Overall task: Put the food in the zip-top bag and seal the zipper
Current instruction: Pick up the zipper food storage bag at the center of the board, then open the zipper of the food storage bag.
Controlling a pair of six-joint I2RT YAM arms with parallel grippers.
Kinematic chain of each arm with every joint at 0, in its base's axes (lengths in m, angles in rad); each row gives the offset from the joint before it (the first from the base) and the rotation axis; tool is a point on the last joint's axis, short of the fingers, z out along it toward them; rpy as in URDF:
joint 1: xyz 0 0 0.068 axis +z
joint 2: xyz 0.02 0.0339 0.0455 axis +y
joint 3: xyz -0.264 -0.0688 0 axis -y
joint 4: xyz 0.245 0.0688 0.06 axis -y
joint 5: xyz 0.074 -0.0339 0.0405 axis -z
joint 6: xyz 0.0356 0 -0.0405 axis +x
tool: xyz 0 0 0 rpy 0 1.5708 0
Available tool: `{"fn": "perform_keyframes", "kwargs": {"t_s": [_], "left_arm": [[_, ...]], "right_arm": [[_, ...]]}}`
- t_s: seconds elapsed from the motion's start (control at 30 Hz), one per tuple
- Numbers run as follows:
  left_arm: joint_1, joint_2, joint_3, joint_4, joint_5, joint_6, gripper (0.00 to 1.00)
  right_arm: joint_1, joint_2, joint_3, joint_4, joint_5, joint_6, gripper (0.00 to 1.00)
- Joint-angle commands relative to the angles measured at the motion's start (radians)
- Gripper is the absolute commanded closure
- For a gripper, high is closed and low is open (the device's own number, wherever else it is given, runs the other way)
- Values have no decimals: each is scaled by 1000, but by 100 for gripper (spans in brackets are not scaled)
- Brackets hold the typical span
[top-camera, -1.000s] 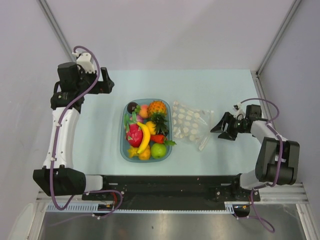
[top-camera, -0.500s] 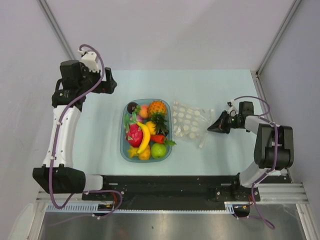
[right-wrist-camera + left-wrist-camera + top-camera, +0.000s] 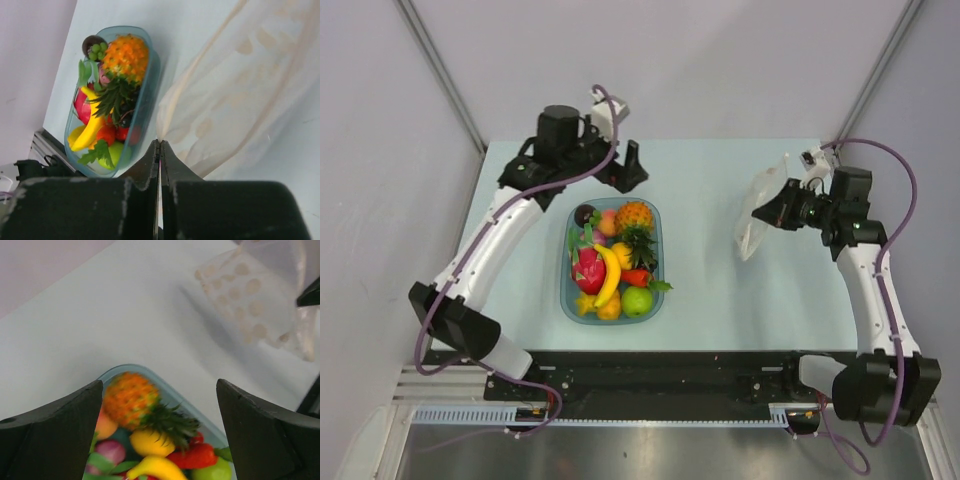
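Right gripper (image 3: 783,209) pinches the light, floppy zip-top bag (image 3: 757,212) by one edge, probably best held near its mouth; left gripper (image 3: 632,167) gapes, empty, near the food (image 3: 610,262).

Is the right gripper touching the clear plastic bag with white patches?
Touching. The right wrist view shows the right gripper pinching the clear patched plastic bag by its edge.

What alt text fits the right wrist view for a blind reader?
The right gripper, shut, pinches the clear zip-top bag hanging over the table. Beside it, the blue tray holds a pineapple, a banana and other food.
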Motion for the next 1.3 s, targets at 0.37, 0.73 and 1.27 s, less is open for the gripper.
{"fn": "perform_keyframes", "kwargs": {"t_s": [0.37,0.73,1.27], "left_arm": [[-261,216,37,333,93,-466,9],[-349,261,26,318,-2,-528,23],[-392,342,103,204,-39,-506,77]], "right_arm": [[256,-107,-52,21,168,-111,100],[362,-110,-63,49,204,-137,100],[434,-107,-24,36,284,-170,100]]}}
